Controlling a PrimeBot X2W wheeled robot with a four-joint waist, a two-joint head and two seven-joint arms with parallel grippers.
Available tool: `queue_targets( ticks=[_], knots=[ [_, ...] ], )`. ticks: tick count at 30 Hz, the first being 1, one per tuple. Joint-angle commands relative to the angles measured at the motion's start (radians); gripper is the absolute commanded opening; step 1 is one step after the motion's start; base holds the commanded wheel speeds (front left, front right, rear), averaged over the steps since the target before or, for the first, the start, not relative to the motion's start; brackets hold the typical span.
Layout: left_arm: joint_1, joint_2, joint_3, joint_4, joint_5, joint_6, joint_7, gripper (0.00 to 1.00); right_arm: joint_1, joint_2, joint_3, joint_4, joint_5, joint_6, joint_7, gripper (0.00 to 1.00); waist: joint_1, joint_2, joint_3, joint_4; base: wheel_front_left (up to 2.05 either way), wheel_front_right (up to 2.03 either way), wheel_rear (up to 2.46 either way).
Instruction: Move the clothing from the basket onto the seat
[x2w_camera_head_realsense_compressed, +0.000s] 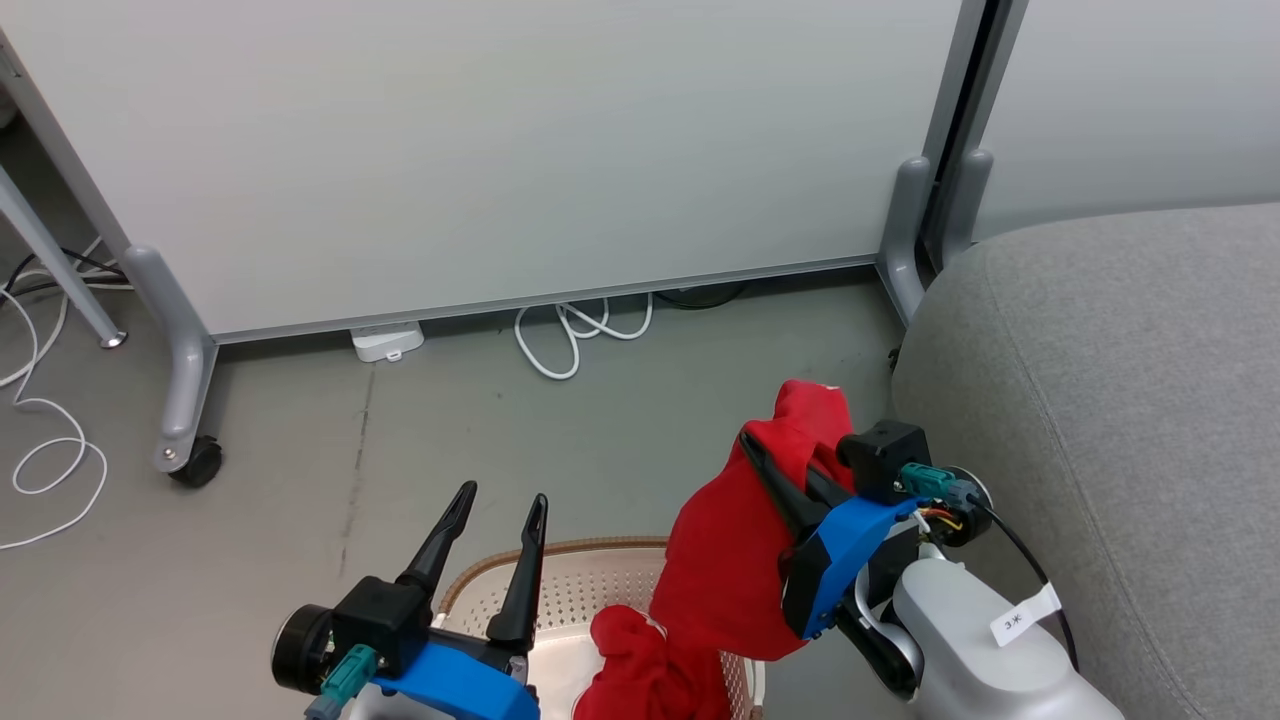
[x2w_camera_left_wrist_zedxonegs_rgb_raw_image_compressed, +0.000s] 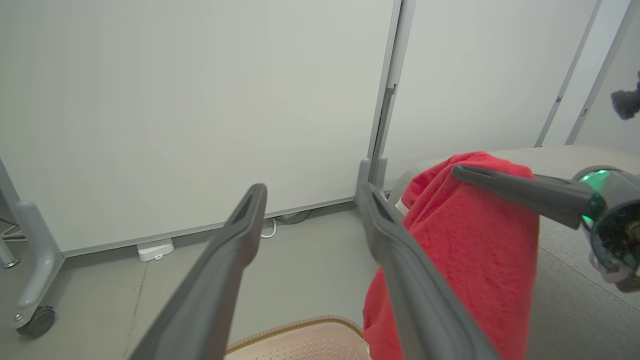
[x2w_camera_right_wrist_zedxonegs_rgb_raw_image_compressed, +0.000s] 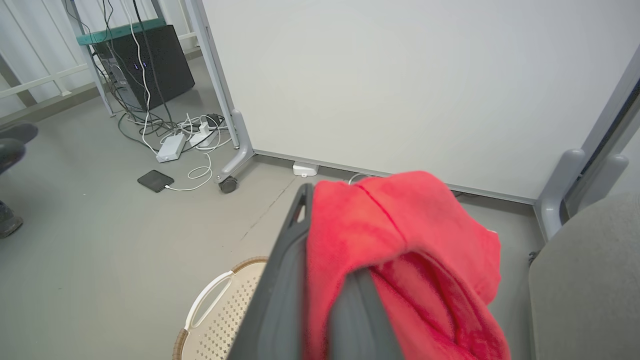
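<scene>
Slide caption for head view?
Right gripper holds red garment above laundry basket, beside grey sofa seat; left gripper open.

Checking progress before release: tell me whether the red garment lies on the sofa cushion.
No, the red garment hangs from the right gripper, beside the sofa cushion.

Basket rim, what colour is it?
Brown, woven-looking rim on the cream perforated basket; clearest in the head view.

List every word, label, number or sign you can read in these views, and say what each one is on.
White tag on the black cable beside the pale forearm: a couple of small dark handwritten marks, too small and blurred to read.
Nothing else here carries legible writing, brands or numbers.
</scene>
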Motion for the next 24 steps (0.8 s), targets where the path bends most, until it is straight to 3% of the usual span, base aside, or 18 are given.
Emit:
queue_targets(
  ticks=[1,9,24],
  knots=[
    [0.003,-0.005,0.008,0.004,0.009,-0.008,-0.005,1.00,0.015,-0.005,-0.005,-0.006,-0.006,0.000,-0.006,0.00,0.0000,0.0000,0.002,-0.007,0.00,0.00,0.00],
    [-0.004,-0.018,0.023,0.004,0.019,-0.017,-0.005,1.00,0.003,-0.003,-0.013,-0.019,-0.018,0.000,-0.006,0.00,0.0000,0.0000,0.010,-0.080,0.00,0.00,0.00],
    [-0.028,-0.019,0.012,0.001,0.020,-0.018,-0.005,1.00,0.005,-0.016,-0.045,-0.087,-0.054,0.000,-0.006,0.00,0.0000,0.0000,0.039,-0.316,0.00,0.00,0.00]
  ],
)
